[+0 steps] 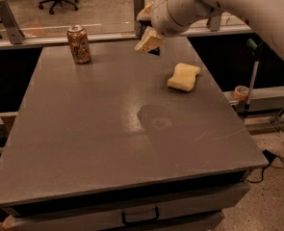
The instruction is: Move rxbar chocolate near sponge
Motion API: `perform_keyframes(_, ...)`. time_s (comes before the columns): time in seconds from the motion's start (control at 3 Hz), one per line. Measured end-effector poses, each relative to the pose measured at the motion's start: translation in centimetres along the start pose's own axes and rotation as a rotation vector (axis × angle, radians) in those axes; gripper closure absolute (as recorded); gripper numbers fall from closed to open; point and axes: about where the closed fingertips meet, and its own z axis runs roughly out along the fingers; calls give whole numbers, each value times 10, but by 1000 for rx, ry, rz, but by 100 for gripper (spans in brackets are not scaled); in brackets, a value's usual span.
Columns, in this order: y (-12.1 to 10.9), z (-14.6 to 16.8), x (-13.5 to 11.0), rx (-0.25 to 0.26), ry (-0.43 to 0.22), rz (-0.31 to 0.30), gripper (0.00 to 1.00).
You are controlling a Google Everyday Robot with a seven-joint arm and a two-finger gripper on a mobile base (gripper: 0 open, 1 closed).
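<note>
My cream gripper [148, 40] hangs over the far edge of the grey table [98, 148], at the end of the white arm [218, 1] that comes in from the upper right. A small black sliver [154, 51] just below and right of the gripper is all that shows of the rxbar chocolate; the gripper hides the rest. It is held in the gripper, above the table. The pale yellow sponge [184, 76] lies on the table's right side, a short way in front and to the right of the gripper.
A brown soda can [79, 44] stands upright at the far left of the table. A tape roll [241, 92] sits on a ledge right of the table. A metal rail runs behind the far edge. A drawer handle [139, 216] is at the front.
</note>
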Motion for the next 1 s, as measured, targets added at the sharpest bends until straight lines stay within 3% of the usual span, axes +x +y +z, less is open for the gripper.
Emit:
perform_keyframes(0.33, 3, 1, -1, 4, -3, 9, 100)
perform_keyframes(0.67, -21, 12, 28, 70, -20, 53, 100)
perform_keyframes(1.0, -58, 28, 73, 170, -31, 143, 100)
